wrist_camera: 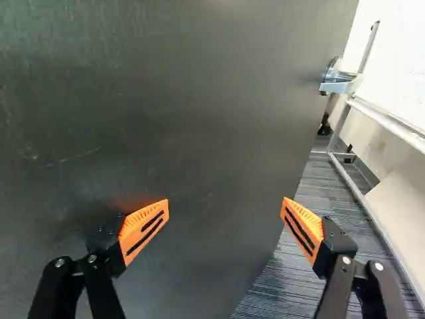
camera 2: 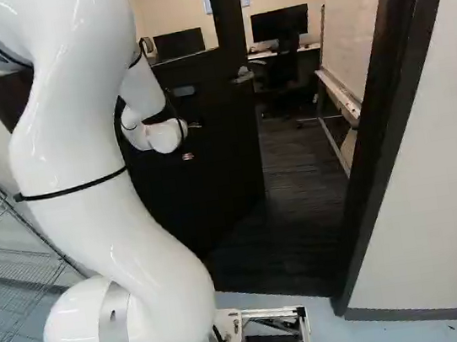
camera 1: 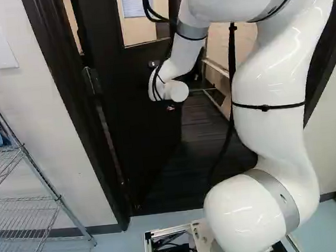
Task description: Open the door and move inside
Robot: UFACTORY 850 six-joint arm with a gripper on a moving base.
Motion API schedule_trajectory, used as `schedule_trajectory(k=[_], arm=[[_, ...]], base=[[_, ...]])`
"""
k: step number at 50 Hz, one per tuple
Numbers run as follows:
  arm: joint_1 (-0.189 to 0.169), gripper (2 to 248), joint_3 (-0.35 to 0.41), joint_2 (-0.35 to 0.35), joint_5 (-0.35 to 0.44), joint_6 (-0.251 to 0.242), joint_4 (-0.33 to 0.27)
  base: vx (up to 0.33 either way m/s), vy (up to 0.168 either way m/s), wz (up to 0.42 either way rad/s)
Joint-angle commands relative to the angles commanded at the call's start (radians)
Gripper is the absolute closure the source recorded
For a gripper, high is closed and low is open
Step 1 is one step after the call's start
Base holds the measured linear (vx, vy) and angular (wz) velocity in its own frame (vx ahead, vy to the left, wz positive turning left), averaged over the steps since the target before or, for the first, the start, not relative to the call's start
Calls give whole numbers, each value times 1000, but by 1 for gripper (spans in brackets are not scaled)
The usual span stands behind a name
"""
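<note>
Door (camera 2: 222,189): sizeable slab w/ glass pane, ajar, swung into the rm beyond; hinge side at L jamb (camera 1: 74,111), free edge standing well apart from R jamb (camera 2: 386,81). Probably heavy but swinging easily on its hinges; panel looks stiff, smooth & likely slippery under a sliding pad. Glass is the fragile part; keep pressure off it.

Arm (camera 1: 270,104): reaching fwd to the door face, wrist low beside the lock hardware. Opening step judged part done; base (camera 2: 270,311) short of the doorway, so entry outstanding.

Whiteboard stand (camera 2: 338,92): inside, along R side of the opening; its rail & legs narrow the passage. Carpet (camera 2: 302,212) runs inward between it & door. Wire shelving (camera 1: 23,202): outside, L of frame; mind it if base swings L.

Tool (wrist_camera: 224,207): fingers spread wide, nothing pinched. One orange pad (wrist_camera: 144,226) is close to the panel, contact n/v; the other is past the free edge, over carpet.

Lever handle (wrist_camera: 337,83): near free edge, ahead of tool. No grip req'd; rec. flat push on bare panel nr free edge for best leverage, then adv. base centrally. Risks: pad slipping off edge, elbow or base clipping R jamb, door swinging back.
</note>
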Motion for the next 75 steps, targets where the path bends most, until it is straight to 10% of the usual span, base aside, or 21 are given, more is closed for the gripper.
schedule_trajectory(k=[75], arm=[[114,3,-172,-140,0,0,-16]], base=[[0,0,0]])
